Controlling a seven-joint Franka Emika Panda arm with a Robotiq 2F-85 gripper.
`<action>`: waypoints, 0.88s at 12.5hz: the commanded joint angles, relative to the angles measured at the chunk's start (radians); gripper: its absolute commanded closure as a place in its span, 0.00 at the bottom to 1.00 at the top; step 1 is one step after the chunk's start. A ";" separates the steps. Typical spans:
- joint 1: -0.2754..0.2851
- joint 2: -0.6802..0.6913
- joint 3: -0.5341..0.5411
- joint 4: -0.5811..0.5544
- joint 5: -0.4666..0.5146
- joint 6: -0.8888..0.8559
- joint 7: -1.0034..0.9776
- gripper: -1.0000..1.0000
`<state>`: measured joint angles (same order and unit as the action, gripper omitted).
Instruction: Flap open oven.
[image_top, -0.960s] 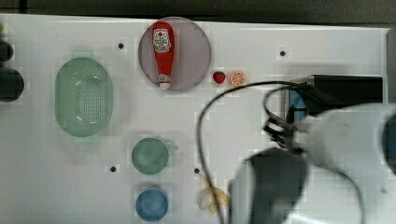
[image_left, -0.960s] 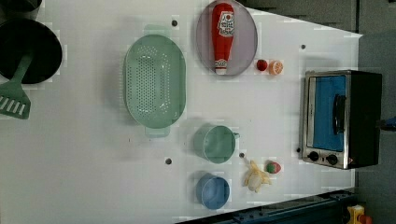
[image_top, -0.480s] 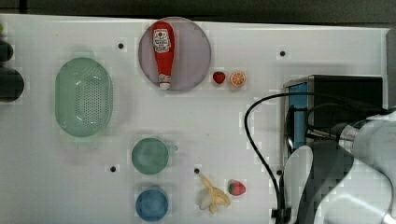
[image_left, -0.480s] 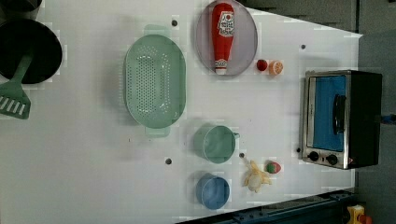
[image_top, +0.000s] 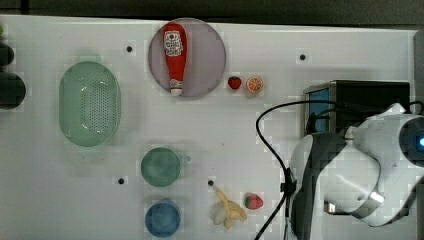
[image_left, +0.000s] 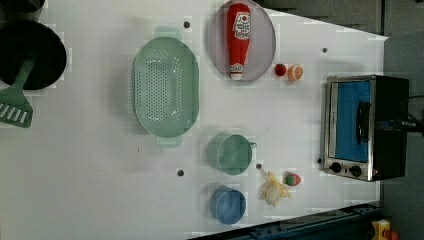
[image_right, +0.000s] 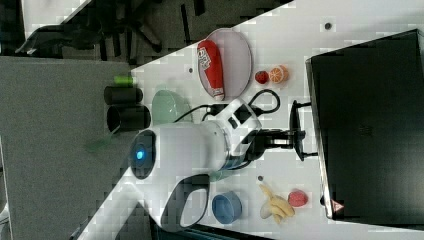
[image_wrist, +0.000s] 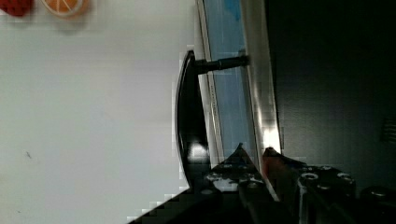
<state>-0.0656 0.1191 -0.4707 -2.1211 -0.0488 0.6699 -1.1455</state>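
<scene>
We find the oven (image_left: 365, 127) at the left view's right end of the white table (image_left: 100, 175), its blue-tinted door shut against the silver frame, the dark bar handle (image_wrist: 187, 126) standing off the glass, two black knobs near one end of the front. In the right view its black top fills the right view's right side.

The gripper (image_wrist: 252, 156) sits at the oven's front. In the wrist view its fingers stand close together, nearly closed, with the tips over the door's upper edge and the handle just beside them. We cannot tell whether they pinch the handle or anything else. The right view shows the arm (image_right: 190, 150) reaching down toward the oven's front, a black cable looping beside it.

Out from the oven: a strawberry (image_left: 280, 69) and an orange half (image_left: 295, 72), then a grey plate (image_left: 265, 30) carrying a ketchup bottle (image_left: 238, 37). Near the knobs lie a banana (image_left: 274, 189) and a second strawberry (image_left: 293, 179). Farther off stand a green cup (image_left: 231, 154), a blue cup (image_left: 228, 205) and a green colander (image_left: 166, 86).
</scene>
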 joint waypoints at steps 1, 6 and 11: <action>-0.001 -0.005 0.006 -0.046 0.004 0.068 -0.054 0.82; 0.004 0.012 0.019 -0.109 0.004 0.179 -0.052 0.82; 0.012 0.030 0.021 -0.125 -0.010 0.212 -0.012 0.82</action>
<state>-0.0657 0.1509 -0.4583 -2.2383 -0.0640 0.8716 -1.1631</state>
